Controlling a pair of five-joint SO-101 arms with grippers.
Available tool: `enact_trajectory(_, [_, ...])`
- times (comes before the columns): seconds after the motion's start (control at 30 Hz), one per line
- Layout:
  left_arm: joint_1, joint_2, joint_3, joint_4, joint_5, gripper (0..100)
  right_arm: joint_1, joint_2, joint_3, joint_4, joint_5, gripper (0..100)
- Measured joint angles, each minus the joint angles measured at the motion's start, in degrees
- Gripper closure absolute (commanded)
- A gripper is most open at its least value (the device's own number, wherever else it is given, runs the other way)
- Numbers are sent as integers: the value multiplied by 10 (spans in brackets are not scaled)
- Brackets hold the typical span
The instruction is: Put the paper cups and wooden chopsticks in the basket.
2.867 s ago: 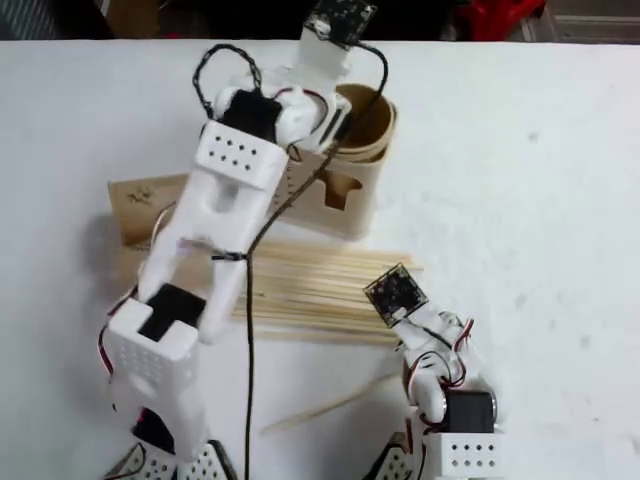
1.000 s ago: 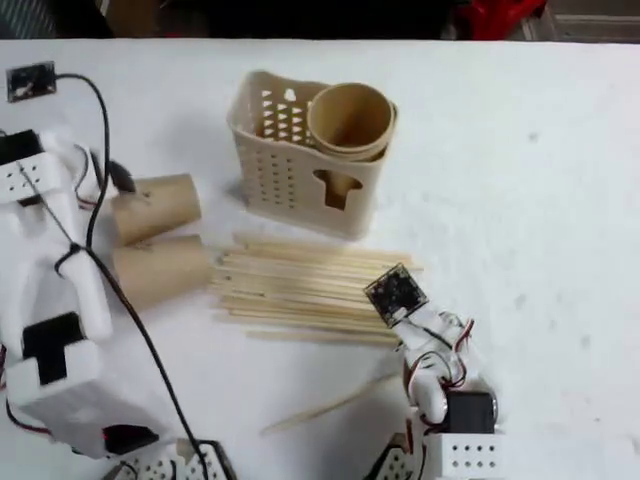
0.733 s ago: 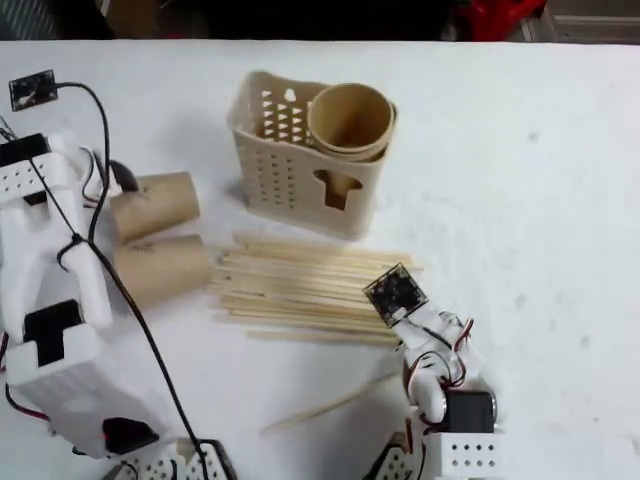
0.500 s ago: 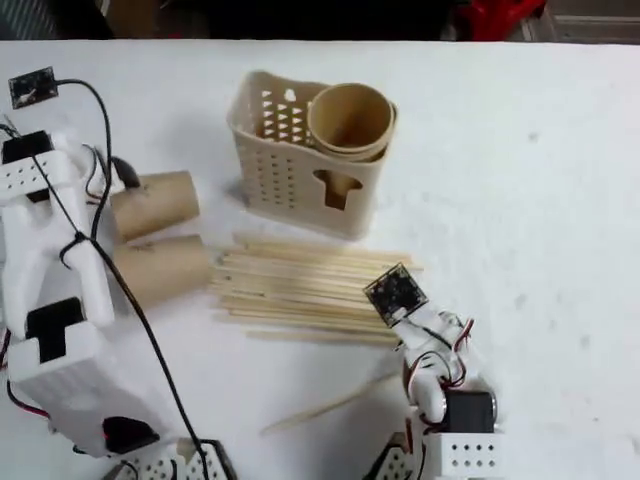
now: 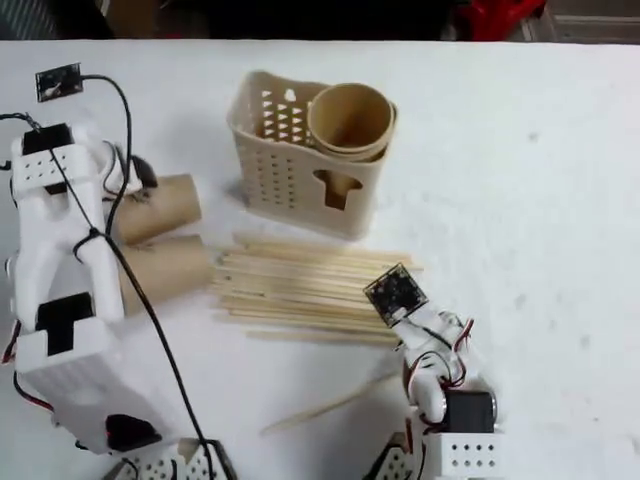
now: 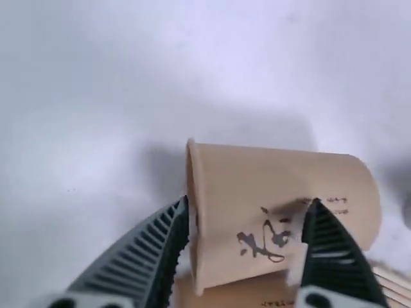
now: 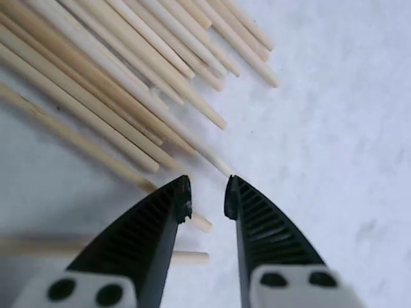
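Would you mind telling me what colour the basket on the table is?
The basket is cream with small holes, best seen in the high view.

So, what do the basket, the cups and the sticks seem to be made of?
The basket looks like moulded plastic: cream, smooth, with even rows of holes and a cut-out handle. The cups seem to be paper: tan and matte, with a rolled rim and printed marks. The sticks look like pale, unpainted wood, possibly bamboo; that stays open.
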Motion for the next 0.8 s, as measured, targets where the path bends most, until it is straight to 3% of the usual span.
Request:
enact_trajectory(0.2, [-20,0,7,-14,-5,714,0,0,0,0,0,905])
enact_trajectory(0.8, [-266,0,113,-149,-193,714,0,0,0,0,0,905])
